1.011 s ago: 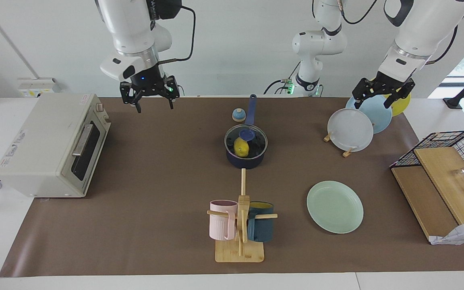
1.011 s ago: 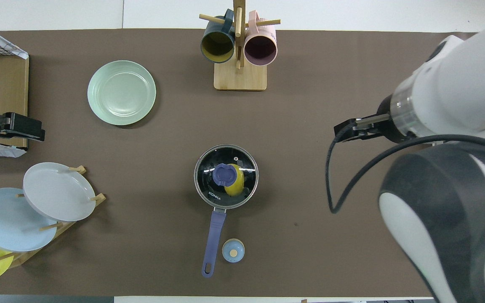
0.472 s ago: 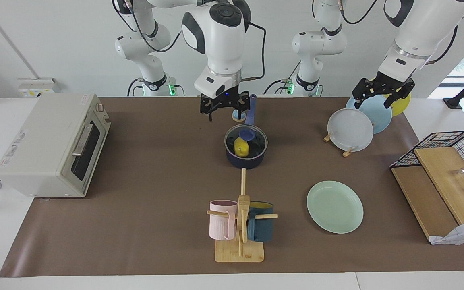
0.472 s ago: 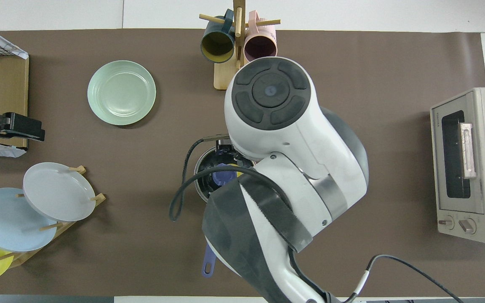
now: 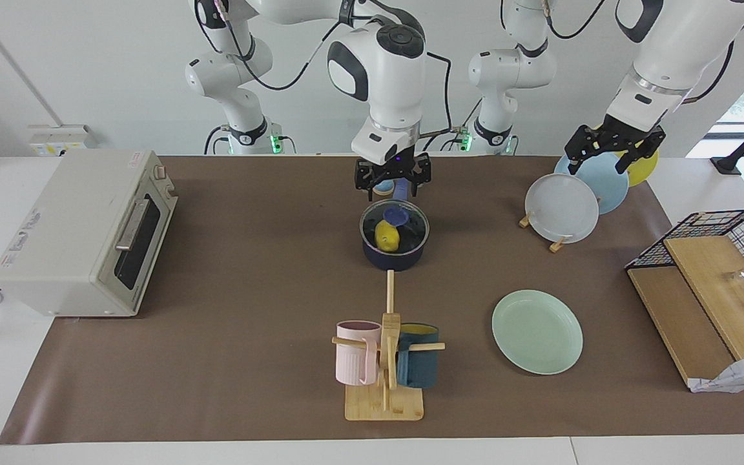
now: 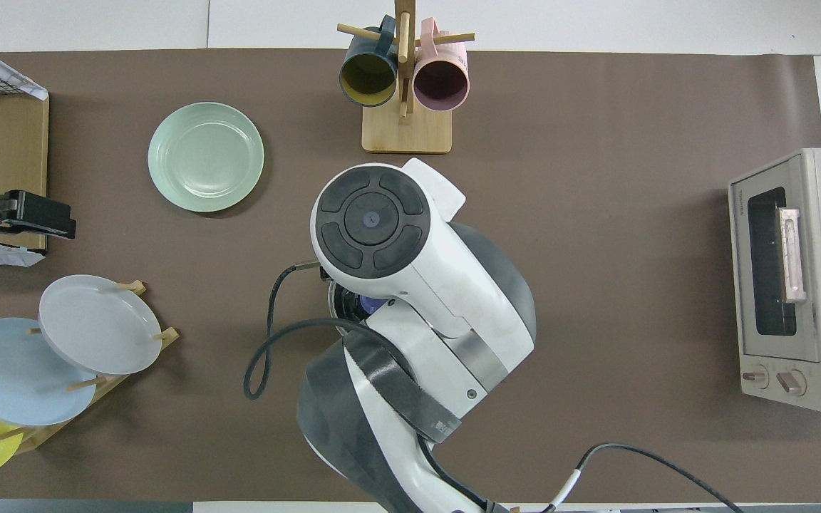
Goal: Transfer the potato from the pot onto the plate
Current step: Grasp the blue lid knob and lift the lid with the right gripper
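- Two arms show: the right arm bends forward from its base, wrist pointing straight down, and the right gripper (image 5: 392, 182) hangs over the saucepan with its jaws spread.
- The potato (image 5: 387, 236) lies inside the pot (image 5: 394, 236), under a glass lid (image 5: 411, 223) with a blue knob.
- The mint-green plate (image 5: 537, 331) sits farther from the robots than the pot, toward the left arm's end.
- The left gripper (image 5: 614, 150) waits, raised over the plate rack (image 5: 556, 244), fingers parted.

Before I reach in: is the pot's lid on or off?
On. The glass lid with its blue knob covers the pot; the potato shows through it.
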